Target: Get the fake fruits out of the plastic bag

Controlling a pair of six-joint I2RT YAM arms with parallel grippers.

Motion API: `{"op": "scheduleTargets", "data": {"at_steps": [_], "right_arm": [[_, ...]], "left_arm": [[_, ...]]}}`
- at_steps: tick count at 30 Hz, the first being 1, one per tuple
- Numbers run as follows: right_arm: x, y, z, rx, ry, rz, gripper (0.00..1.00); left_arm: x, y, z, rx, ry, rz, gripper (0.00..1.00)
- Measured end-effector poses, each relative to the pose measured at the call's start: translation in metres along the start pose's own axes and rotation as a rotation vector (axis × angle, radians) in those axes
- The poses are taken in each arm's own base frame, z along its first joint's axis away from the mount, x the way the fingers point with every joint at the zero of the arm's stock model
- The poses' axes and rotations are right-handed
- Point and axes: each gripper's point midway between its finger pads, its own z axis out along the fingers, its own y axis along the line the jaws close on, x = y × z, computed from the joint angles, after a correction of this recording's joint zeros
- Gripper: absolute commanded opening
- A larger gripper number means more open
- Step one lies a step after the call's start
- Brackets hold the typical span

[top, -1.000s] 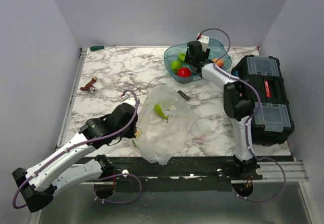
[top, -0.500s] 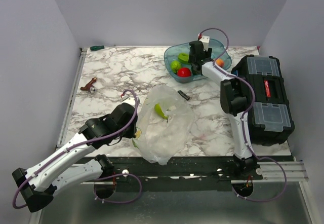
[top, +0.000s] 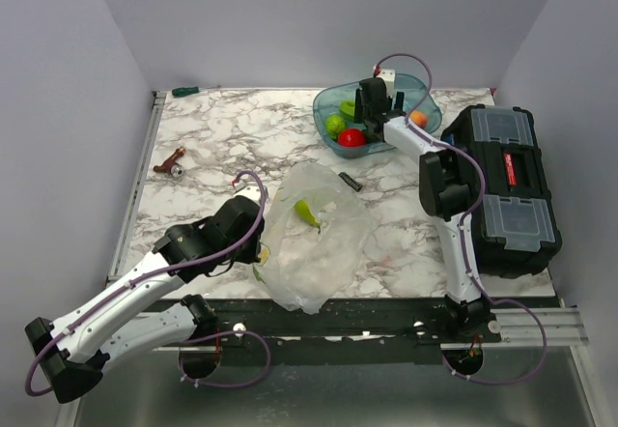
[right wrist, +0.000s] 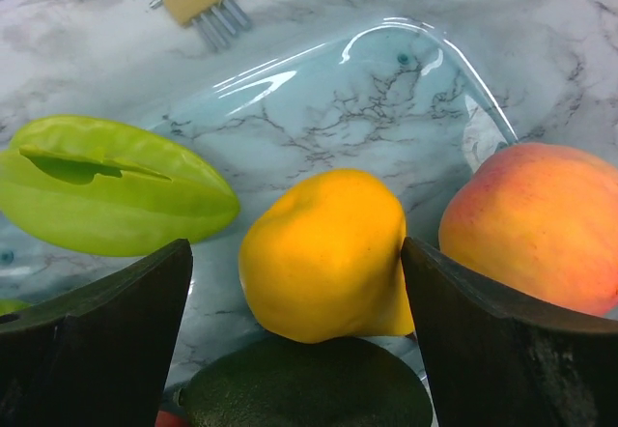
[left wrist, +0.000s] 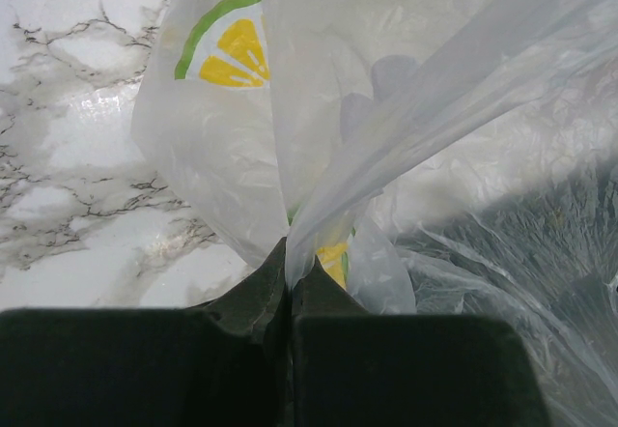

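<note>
Top view: bag (top: 314, 239) is lying crumpled at near edge of counter (top: 232, 137), w/ one green fruit (top: 307, 212) inside. Left end effector (top: 259, 250) is sitting at bag's left side; right end effector (top: 372, 108) is hovering over tub (top: 328, 100).

Left wrist: fingers (left wrist: 145, 369) are pinching a fold of bag, closed tight on it.

Right wrist: fingers (right wrist: 87, 350) are standing wide apart, w/ yellow fruit (right wrist: 323, 253) sitting between them in tub, beside green star fruit (right wrist: 106, 200), dark green fruit (right wrist: 309, 388) & peach (right wrist: 536, 224).
</note>
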Motion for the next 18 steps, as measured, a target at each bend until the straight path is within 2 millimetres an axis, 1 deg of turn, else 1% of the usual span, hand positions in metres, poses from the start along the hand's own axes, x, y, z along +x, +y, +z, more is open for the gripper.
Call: {"op": "scheduleTargets", "data": {"at_steps": [5, 8, 10, 14, 16, 18], "right_arm": [[0.005, 0.002, -0.004, -0.018, 0.034, 0.006, 0.90], [0.004, 0.000, -0.017, -0.037, 0.053, 0.036, 0.89], [0.002, -0.005, -0.035, -0.056, 0.059, 0.064, 0.89], [-0.007, -0.020, -0.087, -0.108, 0.042, 0.120, 0.89], [-0.014, -0.025, -0.111, -0.139, 0.017, 0.155, 0.89], [-0.013, -0.025, -0.132, -0.176, 0.002, 0.187, 0.88]], "left_arm": [[0.000, 0.000, 0.000, 0.000, 0.001, 0.000, 0.00], [0.001, 0.000, 0.001, -0.002, 0.004, 0.001, 0.00], [0.001, 0.000, 0.002, -0.004, 0.007, 0.002, 0.00], [0.002, 0.000, 0.003, -0.008, 0.014, 0.003, 0.00], [0.002, 0.000, 0.003, -0.008, 0.015, 0.003, 0.00], [0.002, 0.000, 0.003, -0.008, 0.014, 0.003, 0.00]]}}
